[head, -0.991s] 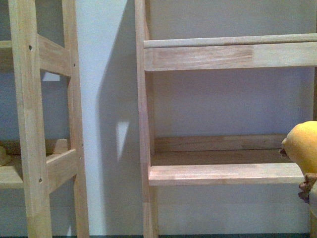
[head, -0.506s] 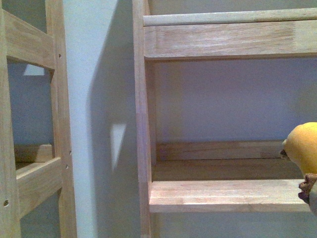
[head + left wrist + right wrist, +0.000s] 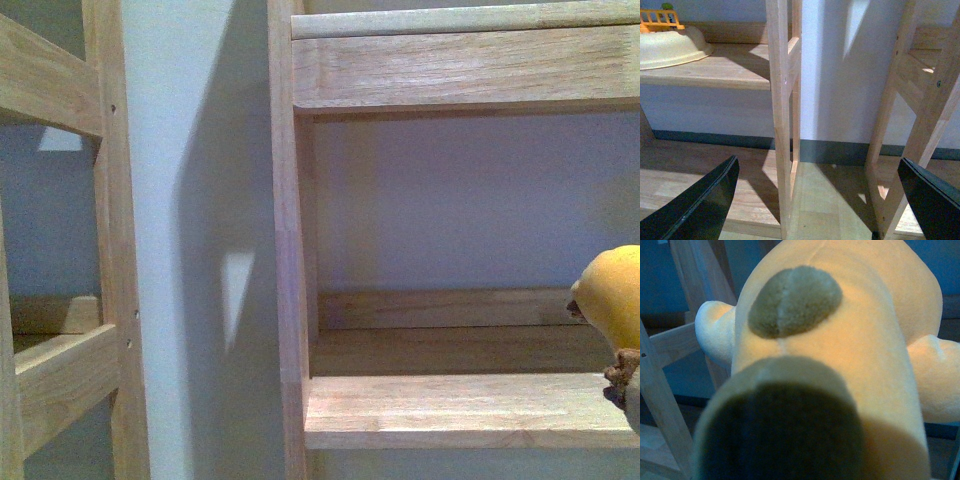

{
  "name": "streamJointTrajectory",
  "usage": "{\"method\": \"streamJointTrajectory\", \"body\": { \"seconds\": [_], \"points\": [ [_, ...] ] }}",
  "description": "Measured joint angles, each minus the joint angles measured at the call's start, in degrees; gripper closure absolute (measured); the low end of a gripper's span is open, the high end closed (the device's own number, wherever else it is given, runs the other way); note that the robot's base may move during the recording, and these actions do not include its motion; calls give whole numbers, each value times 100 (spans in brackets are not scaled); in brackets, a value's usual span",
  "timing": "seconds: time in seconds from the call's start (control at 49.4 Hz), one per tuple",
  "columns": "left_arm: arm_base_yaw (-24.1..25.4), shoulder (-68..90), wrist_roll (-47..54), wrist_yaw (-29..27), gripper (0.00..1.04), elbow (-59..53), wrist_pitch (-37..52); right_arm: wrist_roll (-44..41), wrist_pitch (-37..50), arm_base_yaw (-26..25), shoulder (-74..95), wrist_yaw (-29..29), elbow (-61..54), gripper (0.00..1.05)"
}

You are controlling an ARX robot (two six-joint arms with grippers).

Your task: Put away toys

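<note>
The orange-yellow plush animal shows at the right edge of the front view, held in the air level with the lower shelf of the right wooden rack, with a brownish foot below it. In the right wrist view the plush fills the picture, with a brown patch on it. My right gripper is shut on it and its fingers are hidden behind the plush. My left gripper is open and empty; its black fingers stand wide apart in front of the rack posts.
An upper shelf spans the right rack. A second wooden rack stands at the left, with a strip of white wall between. In the left wrist view a cream basin sits on a shelf, and a rack post stands ahead.
The racks have grown larger in the front view and the left rack has slid leftward, so the view has moved closer to the right rack. The plush keeps its place at the right edge.
</note>
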Motion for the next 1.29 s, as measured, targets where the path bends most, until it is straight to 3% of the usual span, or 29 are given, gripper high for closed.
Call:
{"method": "streamJointTrajectory", "body": {
  "seconds": [0.142,0.324,0.627,0.951,1.295],
  "points": [
    [0,0,0,-2,6,0,0,-162,-212,-2,44,232,17,95],
    [0,0,0,-2,6,0,0,-243,-166,-669,890,256,721,95],
    [0,0,0,0,6,0,0,-824,378,264,2140,846,2752,95],
    [0,0,0,-2,6,0,0,-1054,706,505,3943,885,5327,95],
    [0,0,0,0,6,0,0,-595,691,866,6212,1008,7497,95]
  ]
}}
